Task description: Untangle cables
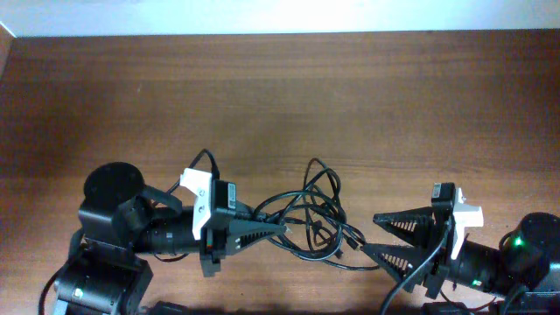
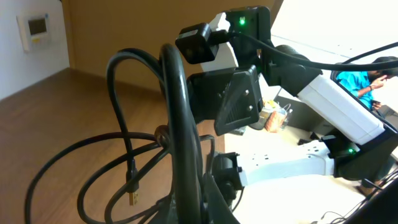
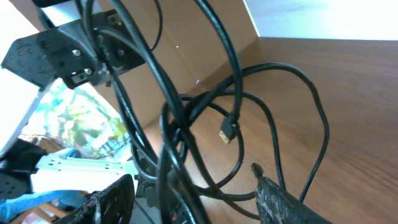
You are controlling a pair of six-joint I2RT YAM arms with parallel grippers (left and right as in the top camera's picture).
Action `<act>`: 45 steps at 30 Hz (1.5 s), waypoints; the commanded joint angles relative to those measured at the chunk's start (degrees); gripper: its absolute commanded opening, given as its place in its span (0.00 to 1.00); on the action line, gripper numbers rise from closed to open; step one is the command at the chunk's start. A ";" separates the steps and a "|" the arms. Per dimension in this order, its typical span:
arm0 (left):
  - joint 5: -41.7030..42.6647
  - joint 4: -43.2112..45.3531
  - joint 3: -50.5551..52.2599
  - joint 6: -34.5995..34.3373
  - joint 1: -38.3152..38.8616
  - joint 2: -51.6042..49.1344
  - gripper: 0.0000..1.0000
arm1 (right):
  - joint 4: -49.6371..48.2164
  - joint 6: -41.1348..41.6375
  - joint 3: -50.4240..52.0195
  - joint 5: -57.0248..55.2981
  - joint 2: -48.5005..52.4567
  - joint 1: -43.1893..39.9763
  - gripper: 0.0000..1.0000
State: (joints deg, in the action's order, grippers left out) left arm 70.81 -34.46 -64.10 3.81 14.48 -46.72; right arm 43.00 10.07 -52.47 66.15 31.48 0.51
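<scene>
Bench note, both arms.

Left claw (image 1: 282, 229): jaws together, clamped on the cables (image 1: 319, 214) at the side of the knot nearest to it. In my left wrist view a thick strand rose straight up from the grip and arched over in front of the lens. Thinner loops spread out ahead of it, high above the tabletop (image 1: 262, 87). A gold-tipped plug (image 2: 132, 198) hung tip down among those loops, ahead of this claw and off to one side.

Right claw (image 1: 374, 234): jaws apart, pointed at the knot from the opposite side. The nearest strands reached in between its fingers (image 3: 283, 202). From the pictures I could not tell whether either finger was touching a strand. Several strands crossed just ahead of this claw. A metal-tipped plug (image 3: 227, 132) dangled in the middle of the loops beyond them. I could not tell whether it was the same plug seen from my left wrist.

Position of the cables: one tangled bundle in the air above the tabletop, hanging between my two claws. Its near edge was at the left claw's tip and its far edge at the mouth of the right claw. Two larger loops stretched away from both claws, towards the far side of the tabletop.
</scene>
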 commanded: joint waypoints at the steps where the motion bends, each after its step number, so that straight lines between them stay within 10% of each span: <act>1: 1.86 2.56 -0.83 1.75 -0.24 -0.59 0.00 | -0.46 -0.63 -0.24 -4.17 -0.20 -0.15 0.62; 6: 2.49 8.04 -0.83 1.90 0.04 -5.29 0.00 | -1.53 -0.63 -0.24 -5.35 -0.20 -0.15 0.37; 14: 6.16 10.23 -0.83 1.90 9.66 -10.54 0.00 | -1.49 -0.63 -0.24 -5.38 -0.17 -0.15 0.42; 18: 4.33 10.21 -0.83 1.88 10.88 -10.54 0.00 | -0.33 -0.59 -0.24 -5.33 -0.20 -0.15 0.04; 31: -12.11 5.51 -0.83 1.88 10.88 -10.54 0.00 | -0.72 2.99 -0.26 -5.09 -0.20 -0.15 0.04; 45: -58.14 -15.39 -0.83 -1.42 10.86 -10.54 0.00 | -20.13 14.86 -0.26 -0.83 -0.20 -0.17 0.04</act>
State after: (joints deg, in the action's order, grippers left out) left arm 30.48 -46.59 -64.36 4.95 25.52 -57.54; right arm 23.55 24.08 -52.16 64.18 31.57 0.51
